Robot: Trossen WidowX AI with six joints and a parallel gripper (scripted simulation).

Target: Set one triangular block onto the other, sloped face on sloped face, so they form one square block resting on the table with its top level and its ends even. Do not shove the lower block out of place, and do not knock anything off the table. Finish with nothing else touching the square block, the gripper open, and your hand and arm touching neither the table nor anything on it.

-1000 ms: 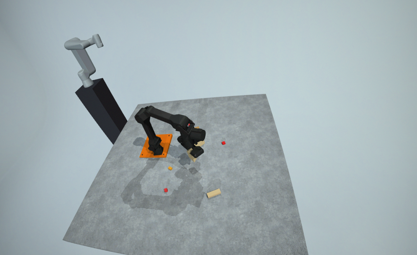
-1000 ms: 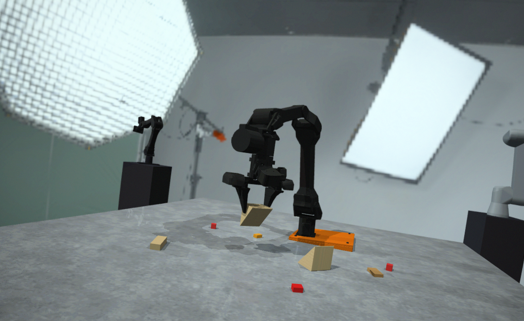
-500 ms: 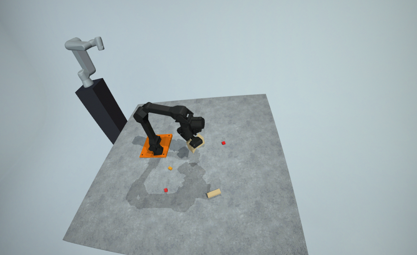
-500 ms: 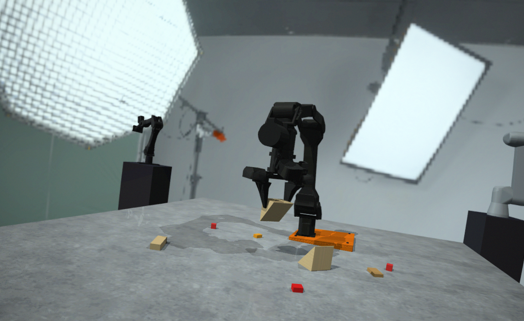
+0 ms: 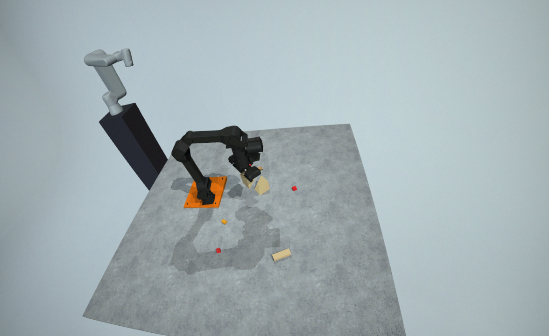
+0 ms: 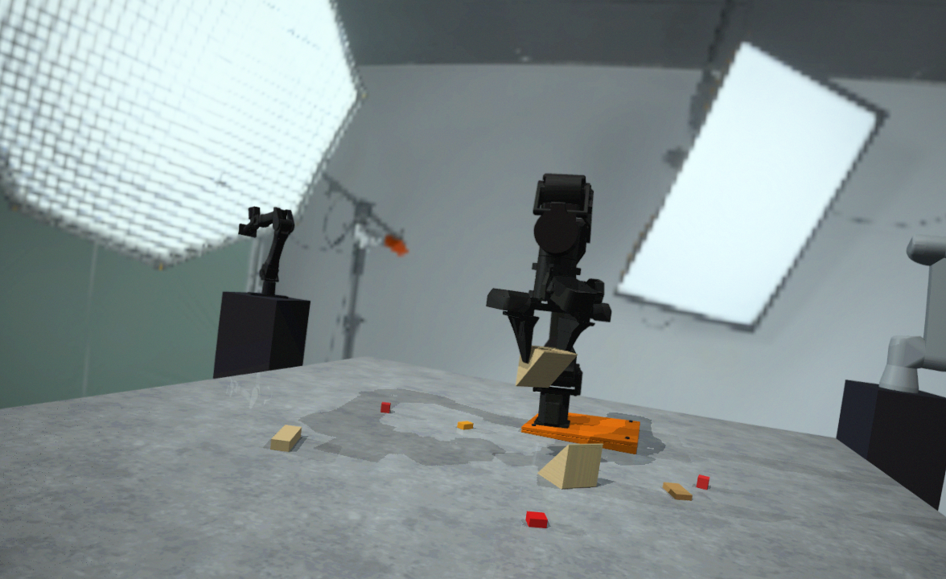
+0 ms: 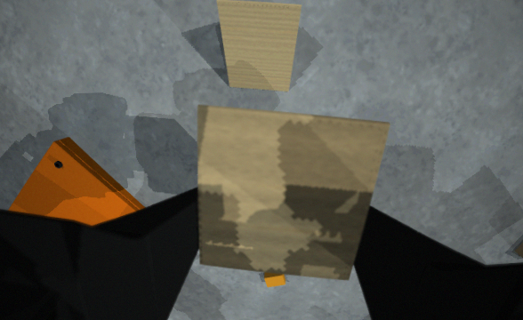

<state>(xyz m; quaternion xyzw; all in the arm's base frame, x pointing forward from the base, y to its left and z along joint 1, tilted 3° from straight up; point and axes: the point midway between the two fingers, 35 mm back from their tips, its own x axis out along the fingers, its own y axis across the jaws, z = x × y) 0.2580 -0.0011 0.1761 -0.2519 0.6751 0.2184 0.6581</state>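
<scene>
One triangular block [image 5: 262,186] [image 6: 581,466] [image 7: 259,46] stands on the table, with its slope toward the left in the exterior view. My gripper [image 6: 543,351] [image 7: 278,200] is shut on the other triangular block [image 5: 246,181] [image 6: 544,368] [image 7: 284,178]. It holds this block in the air, clearly above the table, with a broad square face toward the wrist camera. The held block looks tilted in the exterior view. The two blocks are apart. The held block's underside is hidden in the wrist view, and the fingertips are mostly hidden in the top view.
Red cubes [image 5: 294,188] [image 6: 536,519] lie around the standing block. A flat tan piece [image 5: 260,168] [image 6: 677,490] lies near it. A tan brick [image 5: 281,255] [image 6: 285,438] and small orange block [image 5: 223,221] [image 6: 465,425] [image 7: 275,280] lie farther off. The orange base plate [image 6: 617,433] [image 7: 97,187] is close.
</scene>
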